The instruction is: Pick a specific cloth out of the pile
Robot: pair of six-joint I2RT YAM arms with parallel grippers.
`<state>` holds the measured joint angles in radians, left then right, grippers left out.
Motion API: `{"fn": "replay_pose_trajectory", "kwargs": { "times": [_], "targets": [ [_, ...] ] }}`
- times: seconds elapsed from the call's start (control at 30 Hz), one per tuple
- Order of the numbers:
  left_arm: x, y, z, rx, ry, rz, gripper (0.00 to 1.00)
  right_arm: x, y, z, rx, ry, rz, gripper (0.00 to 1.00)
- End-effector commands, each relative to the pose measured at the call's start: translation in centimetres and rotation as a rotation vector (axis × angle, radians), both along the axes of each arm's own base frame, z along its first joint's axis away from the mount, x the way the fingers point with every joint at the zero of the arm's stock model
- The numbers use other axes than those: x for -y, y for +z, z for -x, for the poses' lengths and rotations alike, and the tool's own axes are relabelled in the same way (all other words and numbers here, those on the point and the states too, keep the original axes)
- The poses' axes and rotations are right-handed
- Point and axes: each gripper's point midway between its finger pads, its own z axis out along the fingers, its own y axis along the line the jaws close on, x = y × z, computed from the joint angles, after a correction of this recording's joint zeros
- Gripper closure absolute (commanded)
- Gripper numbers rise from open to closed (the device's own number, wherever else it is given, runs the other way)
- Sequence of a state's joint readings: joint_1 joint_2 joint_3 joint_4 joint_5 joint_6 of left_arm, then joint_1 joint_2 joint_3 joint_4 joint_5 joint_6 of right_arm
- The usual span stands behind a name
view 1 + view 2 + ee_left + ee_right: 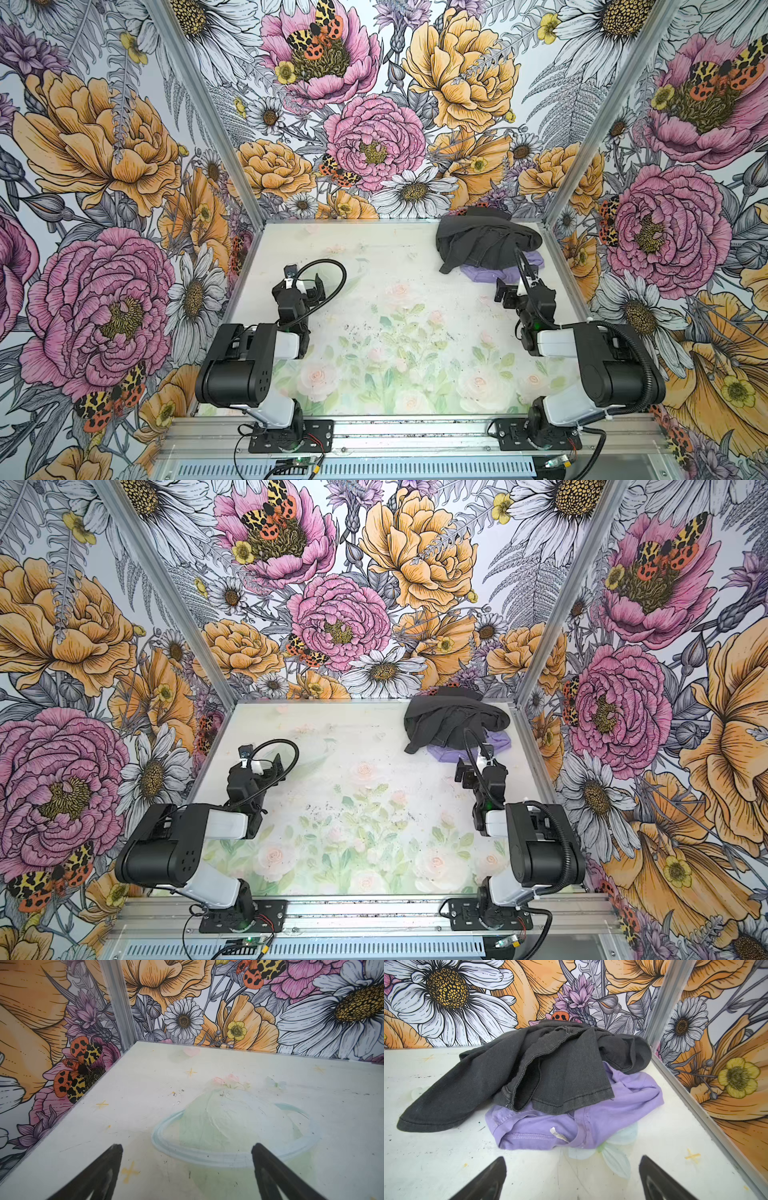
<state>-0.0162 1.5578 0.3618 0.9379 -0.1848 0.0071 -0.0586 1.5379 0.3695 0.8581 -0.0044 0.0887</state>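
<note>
Cloth (591, 1118) lies at the bottom of the pile (486, 245) in the table's (436, 1157) far right corner, its collar and white label (557, 1133) poking out toward the right gripper (572, 1159) while the dark garment (529, 1068) drapes over its rear half. That gripper hangs just short of the exposed edge, jaws spread wide and empty, probably because the free lavender hem is the one part reachable without catching the grey. Left gripper (187, 1146) hovers well apart over bare table, jaws likewise parted, holding nothing
</note>
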Motion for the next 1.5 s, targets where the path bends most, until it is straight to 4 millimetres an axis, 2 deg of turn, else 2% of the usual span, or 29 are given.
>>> {"fn": "replay_pose_trajectory", "kwargs": {
  "times": [0.0, 1.0, 1.1, 1.23, 1.33, 1.4, 1.47],
  "targets": [
    [0.3, 0.9, -0.4, 0.026, -0.02, 0.0, 0.01, 0.0, 1.3, -0.6, 0.044, -0.004, -0.005, 0.0],
    [0.1, 1.0, -0.3, 0.031, -0.012, 0.004, 0.01, 0.3, 1.4, -0.4, 0.053, -0.022, -0.009, 0.0],
    [0.1, 1.5, 0.2, 0.064, -0.005, -0.001, 0.01, 0.7, 2.5, 0.2, 0.084, -0.049, -0.007, 0.01],
    [-0.5, 3.9, 2.4, 0.136, 0.058, -0.021, 0.01, 1.3, 4.5, 1.8, 0.086, -0.093, -0.023, 0.01],
    [-0.6, 5.2, 3.7, 0.128, 0.089, -0.01, 0.01, 0.6, 6.5, 2.8, 0.082, -0.075, -0.052, 0.0],
    [0.1, 6.2, 4.6, 0.111, 0.088, -0.002, 0.01, 0.5, 7.9, 3.6, 0.093, -0.086, -0.085, 0.0],
    [1.7, 7.6, 5.5, 0.115, 0.052, 0.008, 0.01, 0.7, 9.1, 4.5, 0.072, -0.119, -0.136, 0.01]
  ]
}}
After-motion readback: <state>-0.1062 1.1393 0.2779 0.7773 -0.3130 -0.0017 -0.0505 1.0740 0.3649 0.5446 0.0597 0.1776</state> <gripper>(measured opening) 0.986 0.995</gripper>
